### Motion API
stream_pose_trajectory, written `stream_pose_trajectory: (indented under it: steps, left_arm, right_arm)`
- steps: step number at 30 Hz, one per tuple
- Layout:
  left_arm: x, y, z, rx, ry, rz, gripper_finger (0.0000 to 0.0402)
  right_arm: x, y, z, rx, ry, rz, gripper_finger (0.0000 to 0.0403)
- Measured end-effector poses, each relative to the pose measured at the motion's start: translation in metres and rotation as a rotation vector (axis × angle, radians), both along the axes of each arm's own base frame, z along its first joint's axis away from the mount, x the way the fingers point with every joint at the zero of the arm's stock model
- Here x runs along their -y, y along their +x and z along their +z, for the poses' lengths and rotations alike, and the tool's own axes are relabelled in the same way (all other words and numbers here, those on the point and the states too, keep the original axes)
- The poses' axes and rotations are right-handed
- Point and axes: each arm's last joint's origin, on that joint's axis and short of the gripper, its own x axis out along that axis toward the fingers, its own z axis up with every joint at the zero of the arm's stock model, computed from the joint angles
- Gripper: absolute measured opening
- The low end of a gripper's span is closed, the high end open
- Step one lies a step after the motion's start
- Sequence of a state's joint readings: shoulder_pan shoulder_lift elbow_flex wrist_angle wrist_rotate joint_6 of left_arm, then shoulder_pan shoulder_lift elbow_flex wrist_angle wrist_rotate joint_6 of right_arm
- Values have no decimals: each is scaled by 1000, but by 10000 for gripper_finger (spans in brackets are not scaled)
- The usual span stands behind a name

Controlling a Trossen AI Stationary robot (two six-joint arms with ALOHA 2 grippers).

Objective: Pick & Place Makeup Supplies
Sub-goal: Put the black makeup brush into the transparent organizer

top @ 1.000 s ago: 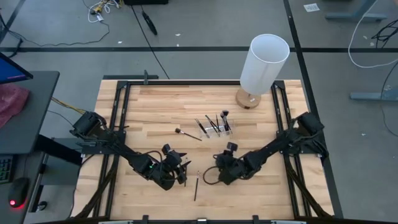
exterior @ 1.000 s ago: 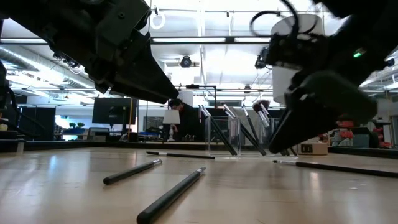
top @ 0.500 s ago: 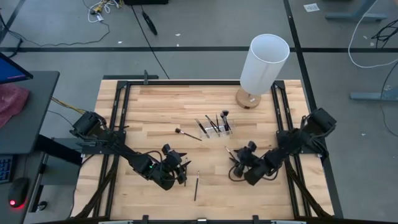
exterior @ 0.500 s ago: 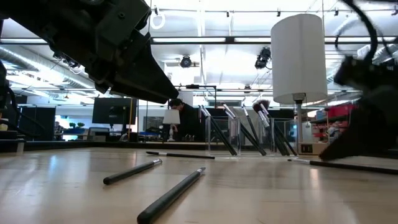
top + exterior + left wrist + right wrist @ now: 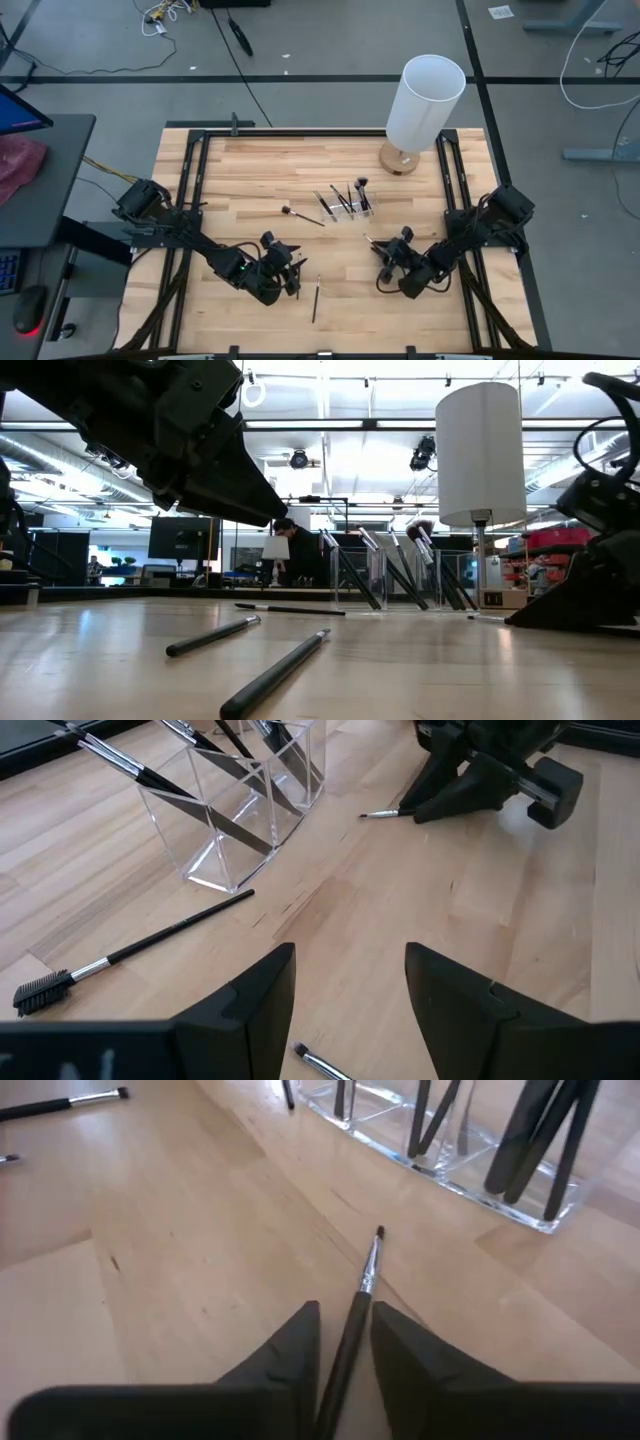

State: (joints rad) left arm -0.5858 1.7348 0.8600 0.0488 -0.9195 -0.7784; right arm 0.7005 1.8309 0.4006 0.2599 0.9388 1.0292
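Currently the right gripper (image 5: 385, 252), lower right of centre in the high view, sits low on the table (image 5: 240, 170) with a thin brush (image 5: 362, 1285) lying between its fingers (image 5: 290, 1350). In the right wrist view the fingers straddle the handle closely, bristle tip pointing toward the clear holder (image 5: 345, 207). Looks like it is closing on the brush, but whether the grip is actually made I cannot tell. The brush is flat on the wood, not lifted.

Left gripper (image 5: 348, 985), lower left of centre in the high view, is parked well above the table with jaws spread and nothing in them.

Progress, judged from the layout:
- Holder, at the middle of the high view, already has several brushes leaning in its compartments. Exact count hard to read.
- Loose on the table: one brush with a dark comb-like head (image 5: 301, 216) just left of the holder.
- Another (image 5: 314, 298) at lower centre, right beside the left gripper.
- A third shows in the foreground of the low view (image 5: 212, 635); likely it lies under the left arm in the high view.
- Plus the one at the right gripper.

So partway done; I would guess four still to go. White lamp (image 5: 424, 105), upper right of the high view, is clear of the work.
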Motion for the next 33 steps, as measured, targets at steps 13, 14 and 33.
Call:
stream_pose_trajectory:
  steps: [13,14,33]
  left_arm:
    - [0,0,0,0,0,-1,193]
    - [0,0,0,0,0,-1,193]
    - [0,0,0,2,-3,1,193]
  right_arm:
    - [0,-6,-14,52,-111,-39,11]
    - [0,-6,-14,58,-103,-42,11]
    - [-14,0,19,70,61,129,6]
